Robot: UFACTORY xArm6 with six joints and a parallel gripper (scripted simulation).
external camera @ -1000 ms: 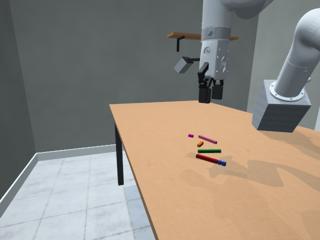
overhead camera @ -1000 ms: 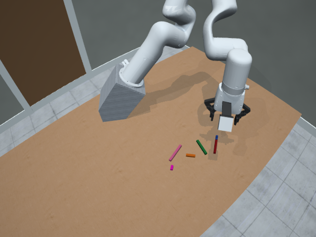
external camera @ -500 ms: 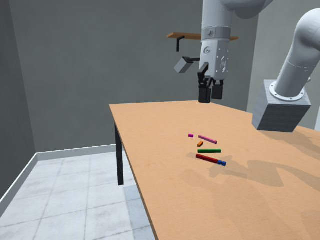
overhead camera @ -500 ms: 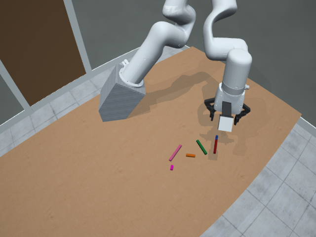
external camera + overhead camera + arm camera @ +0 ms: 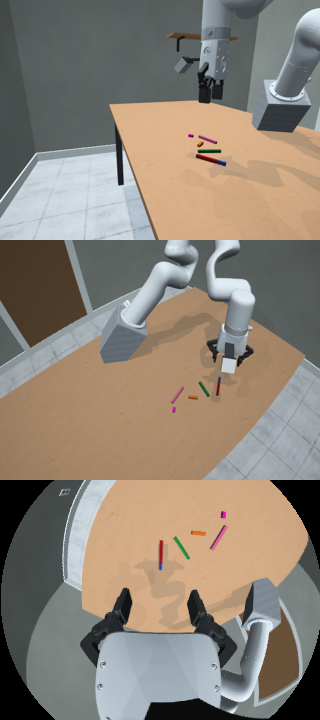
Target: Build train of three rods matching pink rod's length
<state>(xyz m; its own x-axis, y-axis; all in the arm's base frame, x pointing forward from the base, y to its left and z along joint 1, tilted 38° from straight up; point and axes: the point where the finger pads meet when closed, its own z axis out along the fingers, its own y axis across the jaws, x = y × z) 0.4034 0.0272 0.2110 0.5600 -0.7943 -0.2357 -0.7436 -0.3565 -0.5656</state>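
Table: wood, rods on top | wall: grey, w/ shelf | floor: tiled | hand: released, above tbl

Seemingly open gap between green rod and red rod.

red rod, two blue rods lined up.

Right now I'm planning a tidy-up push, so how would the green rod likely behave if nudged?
The green rod looks straight and rigid, so it would probably move as one piece. Its flat, squared sides suggest sliding rather than rolling. Being long and thin, it may swivel if pushed near one end.
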